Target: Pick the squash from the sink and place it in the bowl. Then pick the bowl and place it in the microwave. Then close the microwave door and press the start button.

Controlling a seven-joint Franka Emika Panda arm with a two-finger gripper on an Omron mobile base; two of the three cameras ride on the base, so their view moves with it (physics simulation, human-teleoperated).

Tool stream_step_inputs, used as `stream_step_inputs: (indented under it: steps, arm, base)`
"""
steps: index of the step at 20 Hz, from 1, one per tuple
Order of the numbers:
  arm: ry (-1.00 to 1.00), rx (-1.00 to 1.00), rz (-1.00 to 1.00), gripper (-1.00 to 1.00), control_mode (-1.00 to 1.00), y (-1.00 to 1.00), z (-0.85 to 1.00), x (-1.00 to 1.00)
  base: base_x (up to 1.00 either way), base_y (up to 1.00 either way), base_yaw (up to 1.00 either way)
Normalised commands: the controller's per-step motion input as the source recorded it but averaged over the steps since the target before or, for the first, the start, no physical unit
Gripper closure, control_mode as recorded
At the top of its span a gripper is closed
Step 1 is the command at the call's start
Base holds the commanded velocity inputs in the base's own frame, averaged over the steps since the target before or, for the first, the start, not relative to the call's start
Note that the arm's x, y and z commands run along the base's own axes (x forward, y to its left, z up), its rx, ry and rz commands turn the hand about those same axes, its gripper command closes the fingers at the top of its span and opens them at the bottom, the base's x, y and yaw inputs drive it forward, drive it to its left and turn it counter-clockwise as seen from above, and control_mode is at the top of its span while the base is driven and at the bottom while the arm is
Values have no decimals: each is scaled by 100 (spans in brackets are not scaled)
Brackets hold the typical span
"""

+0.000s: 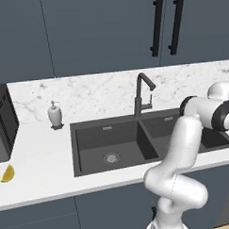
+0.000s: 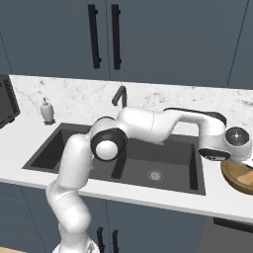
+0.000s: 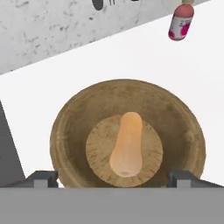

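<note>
— Wooden, that bowl [image 3: 127, 144]: light brown, coarse-grained, thick-rimmed, with a flat round floor. The squash [image 3: 127, 144] lies on that floor, dead centre, pale orange, smooth-skinned, narrow neck pointing away from the camera and fat end toward it.

— So the squash is delivered. And the fingers [image 3: 41, 178]?

— Spread wide, one dark tip at each lower corner of the hand view, straddling the near rim and closed on nothing. The gripper [image 3: 113, 178] hangs just above the bowl.

— Then the bowl is the next thing to lift, I'd say. How will it handle?

— Stiff and not fragile, I'd judge, and fairly light for its width. Far too broad to span, so the rim wall is the place: one finger inside, one outside. The rough grain should give friction. The squash looks hard and slick and could roll toward the low side if the bowl tips, so keep it level.

— Surroundings?

— White tabletop [image 3: 144, 57] under a speckled marble backsplash [image 3: 52, 30]; a small pink-labelled bottle [image 3: 180, 22] stands well apart. From the right base view the bowl sits just beside the matte dark grey sink [image 2: 148, 170].
</note>
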Motion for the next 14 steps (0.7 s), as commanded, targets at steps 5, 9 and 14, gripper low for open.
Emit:
stream_step_inputs:
  steps: [5,9,14]
  arm:
    - [39,-20,7,-100,-100,81,15,0]
    - [46,-16,7,-100,-100,73,7,0]
    - [43,-6,4,-100,-100,41,33,0]
  base:
    - [0,0,0]
    - [0,0,0]
    - [0,0,0]
